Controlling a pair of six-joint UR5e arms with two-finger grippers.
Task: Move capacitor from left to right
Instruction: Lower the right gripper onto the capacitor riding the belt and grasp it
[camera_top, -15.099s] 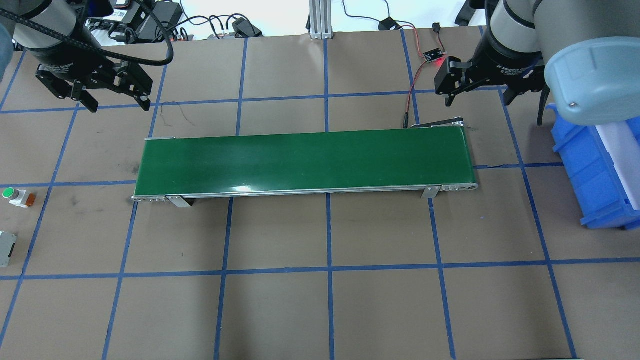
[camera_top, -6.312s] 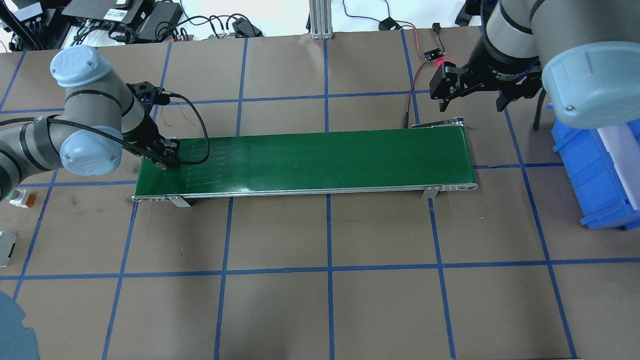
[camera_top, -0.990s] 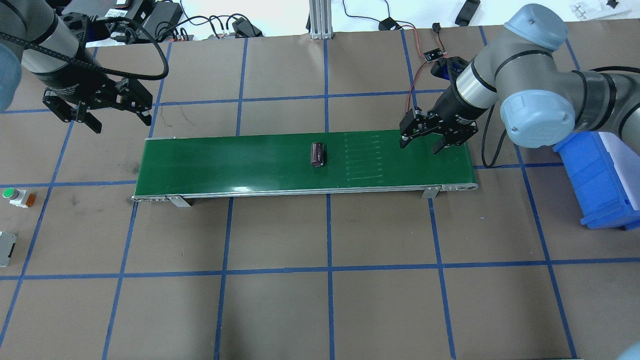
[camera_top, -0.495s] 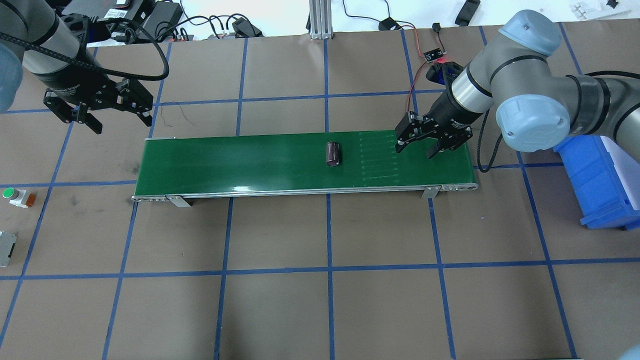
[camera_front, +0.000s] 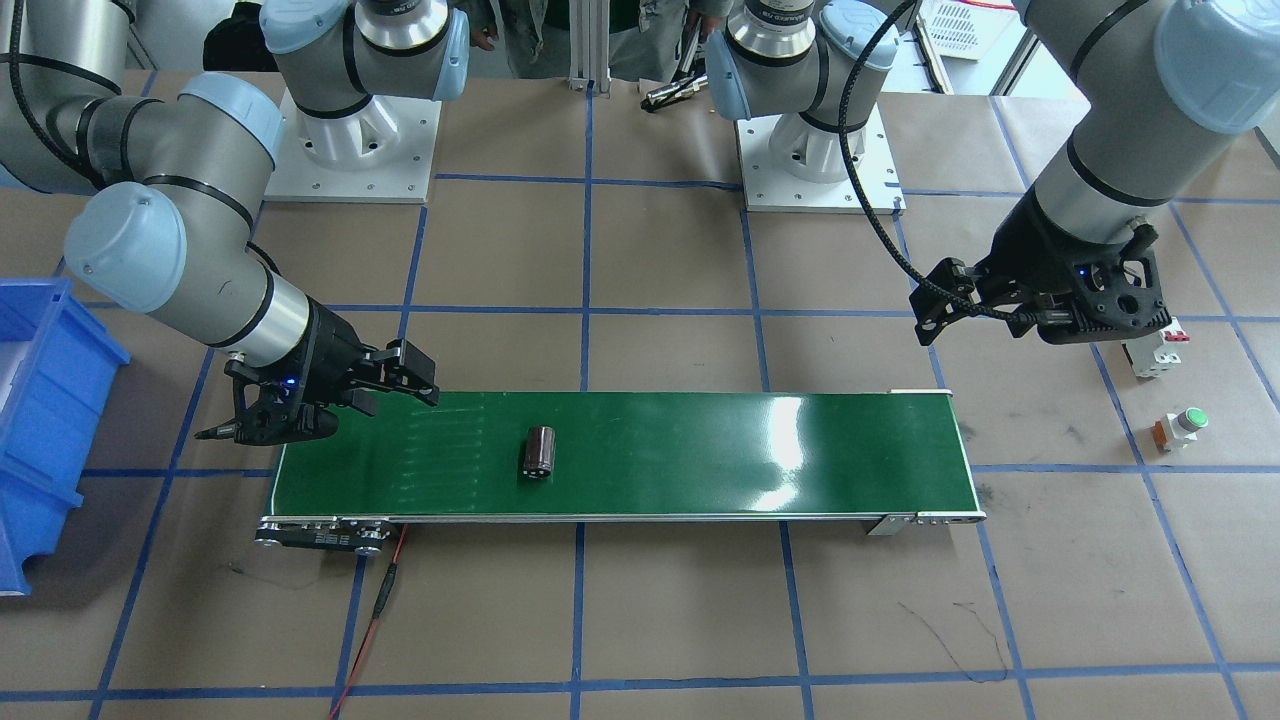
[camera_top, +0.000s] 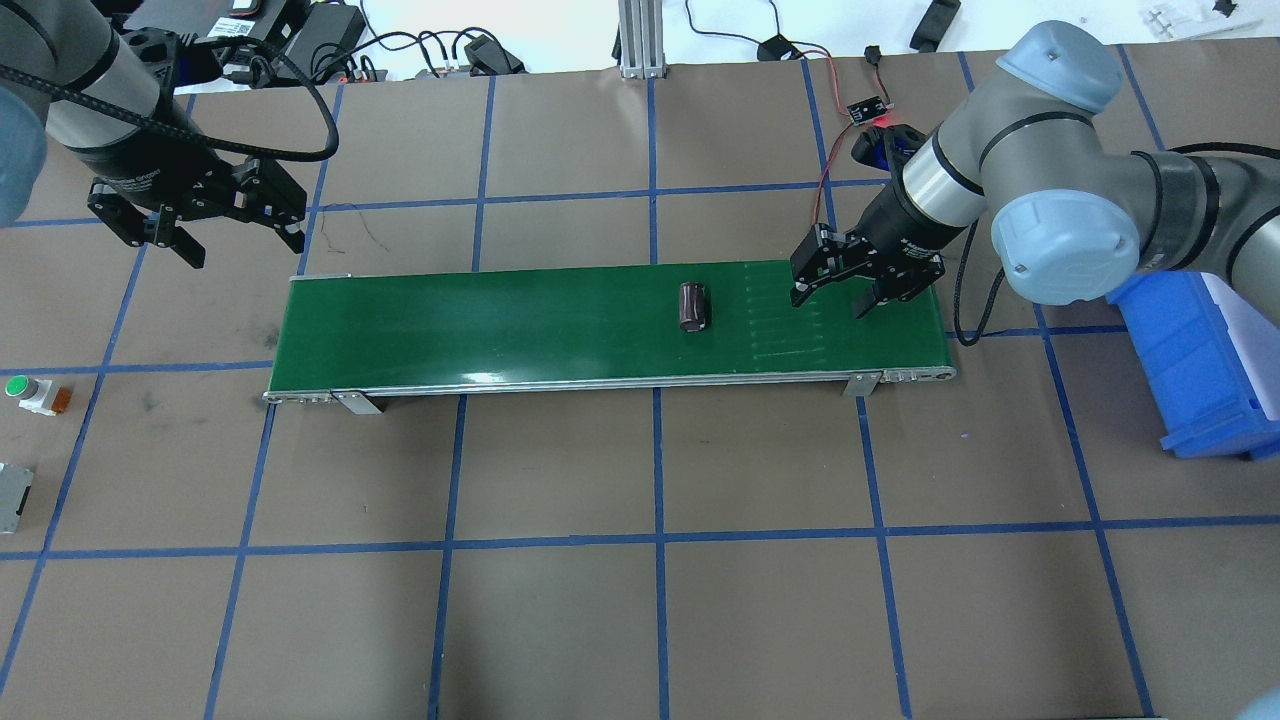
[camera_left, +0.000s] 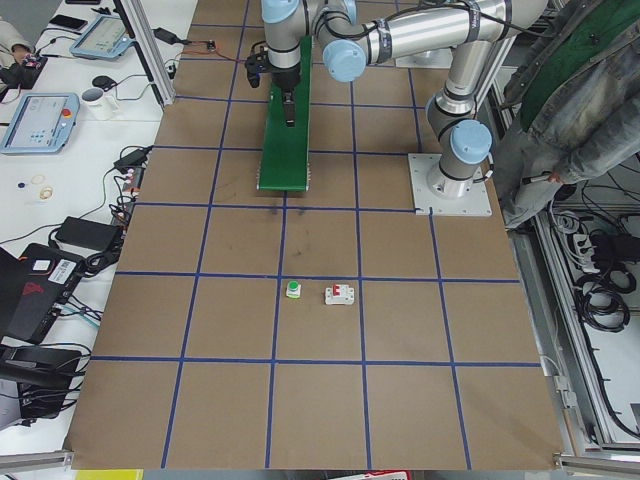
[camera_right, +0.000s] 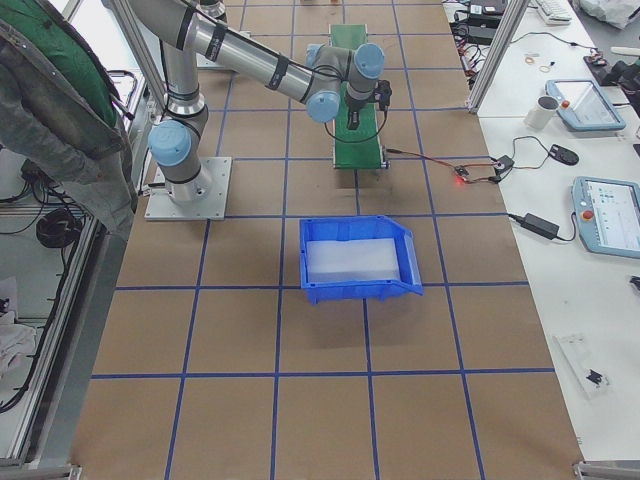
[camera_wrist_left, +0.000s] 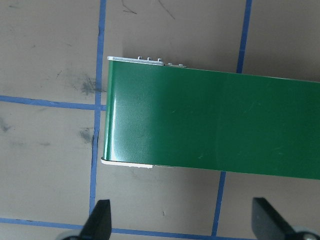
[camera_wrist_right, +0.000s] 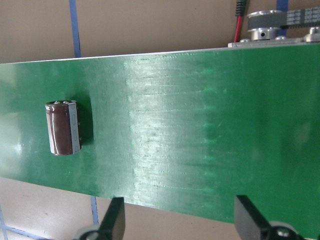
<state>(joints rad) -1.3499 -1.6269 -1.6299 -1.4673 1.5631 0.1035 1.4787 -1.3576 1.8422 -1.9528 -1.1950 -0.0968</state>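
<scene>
blue bin (camera_right: 360, 293) first: it sits on the table off the belt's right end, and the exterior right view looks straight into it. inside is one flat white sheet or liner (camera_right: 350, 258) across the floor, and what it is made of i can't tell. the overhead view cuts the bin off at the frame edge.

now the capacitor (camera_top: 693, 306): it's lying on its side on the green conveyor belt (camera_top: 500, 325), a little right of the belt's middle. its long axis runs across the belt's width, not along it. the right wrist view gives the detail: a glossy dark brown sleeve, with a paler rim on the end that points to the belt's far edge, the side with the pulley (camera_wrist_right: 265, 32) and red wire.

right gripper (camera_top: 829, 304) hangs over the belt's right end with its fingers spread wide and nothing between them. the capacitor is apart from it, toward the belt's middle.

left gripper (camera_top: 245, 250) is up over bare table beyond the belt's left far corner, fingers wide apart too, holding nothing. its wrist view takes in only the belt's left end and the taped table.

the exterior left view shows the green-capped push-button (camera_left: 293, 290) and the white breaker (camera_left: 340, 295) side by side on the table, well apart from the belt.
</scene>
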